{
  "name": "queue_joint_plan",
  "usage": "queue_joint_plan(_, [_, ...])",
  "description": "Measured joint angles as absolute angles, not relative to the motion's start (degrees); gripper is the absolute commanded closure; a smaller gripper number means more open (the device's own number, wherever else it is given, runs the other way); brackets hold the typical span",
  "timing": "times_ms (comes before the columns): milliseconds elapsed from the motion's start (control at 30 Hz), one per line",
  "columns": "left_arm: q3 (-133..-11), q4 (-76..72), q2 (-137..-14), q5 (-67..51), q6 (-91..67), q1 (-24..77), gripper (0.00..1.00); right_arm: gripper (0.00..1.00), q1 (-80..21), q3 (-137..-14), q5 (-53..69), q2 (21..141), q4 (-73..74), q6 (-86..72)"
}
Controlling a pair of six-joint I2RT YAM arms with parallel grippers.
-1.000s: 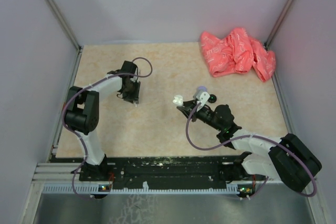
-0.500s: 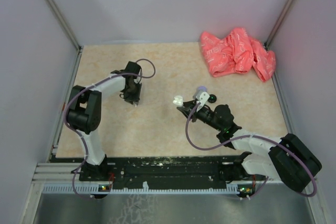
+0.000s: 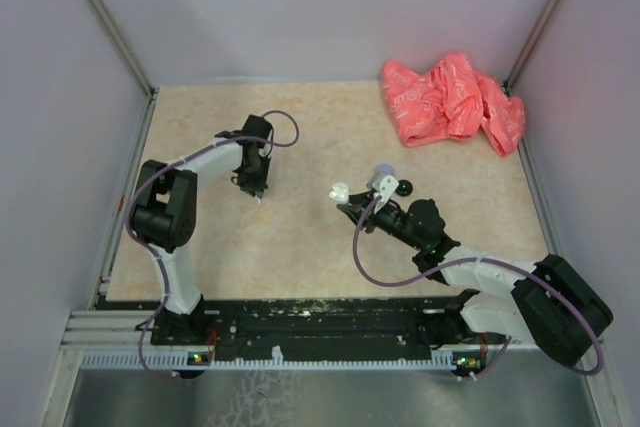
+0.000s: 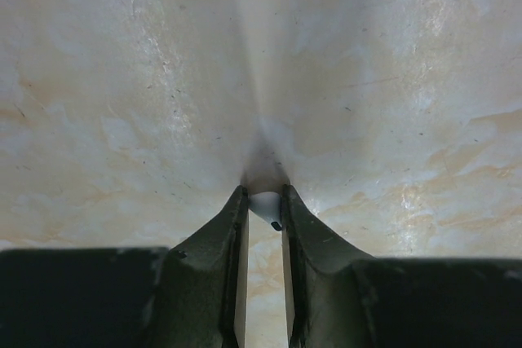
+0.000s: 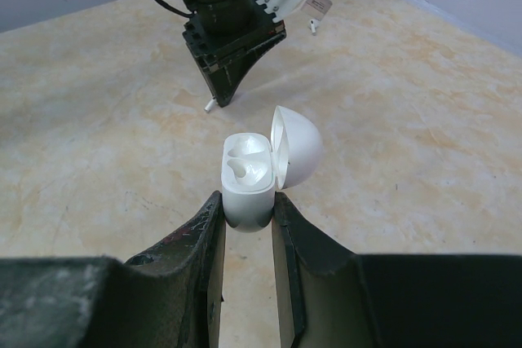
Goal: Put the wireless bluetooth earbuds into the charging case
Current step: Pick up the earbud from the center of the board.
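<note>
Lower centre, left wrist view: left gripper pinched on white earbud against tabletop. Centre, right wrist view: right gripper clamped around open charging case, lid tipped right. Best lifted straight, pinch kept firm — stem lined up over empty socket before lowering.

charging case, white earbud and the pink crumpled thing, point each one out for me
charging case [image 5: 246,191], right wrist view, front of its lower half
white earbud [image 4: 264,204], left wrist view, its rounded white end
pink crumpled thing [image 3: 450,99], top external view, middle of the heap
</note>
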State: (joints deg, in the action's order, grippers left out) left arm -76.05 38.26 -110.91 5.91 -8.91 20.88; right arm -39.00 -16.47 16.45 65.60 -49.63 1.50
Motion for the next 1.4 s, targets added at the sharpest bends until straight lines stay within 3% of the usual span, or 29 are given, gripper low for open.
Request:
queue_joint_plan(400, [-70.7, 36.0, -106.2, 5.7, -9.5, 21.0, 0.80, 1.00, -39.0, -16.5, 17.4, 65.6, -50.5, 1.3])
queue_joint_plan(733, [-65.5, 29.6, -90.8, 6.1, -10.7, 24.7, 0.81, 1.00, -39.0, -16.5, 19.7, 67.9, -58.0, 0.5])
queue_joint_plan(1400, [-53.2, 6.4, -65.8, 8.3, -8.9, 38.3, 0.83, 1.00, -39.0, -17.9, 17.6, 68.6, -58.5, 1.1])
